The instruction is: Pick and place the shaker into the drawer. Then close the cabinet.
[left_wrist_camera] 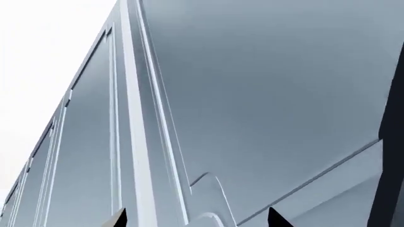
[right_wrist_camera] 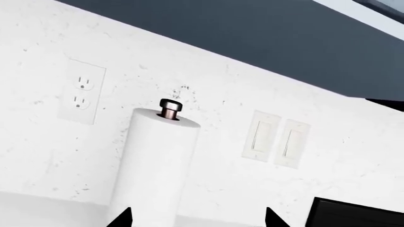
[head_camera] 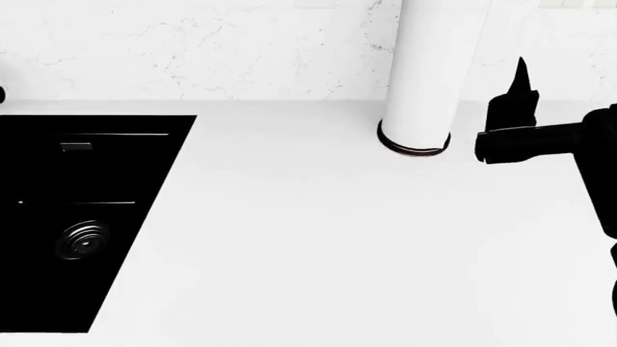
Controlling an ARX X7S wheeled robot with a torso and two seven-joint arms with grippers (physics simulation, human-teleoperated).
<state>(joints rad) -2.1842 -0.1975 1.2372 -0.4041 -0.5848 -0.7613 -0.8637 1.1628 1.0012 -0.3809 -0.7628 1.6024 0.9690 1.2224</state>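
Right gripper [head_camera: 519,87]: raised at the right edge of the head view, fingers apart, nothing between them. Just left of it stands a paper towel roll [head_camera: 429,72] on the white countertop [head_camera: 318,238], upright (copper-coloured knob on top in the right wrist view). Black sink [head_camera: 82,217] sunk into the counter's left side.

Left gripper [left_wrist_camera: 197,218]: only its two dark tips show, spread and empty, close against pale blue-grey cabinet fronts [left_wrist_camera: 271,94]. No shaker or drawer identifiable in any view.

Right gripper [head_camera: 518,79] raised, fingertips upward and spread; left gripper [left_wrist_camera: 196,218] likewise parted.
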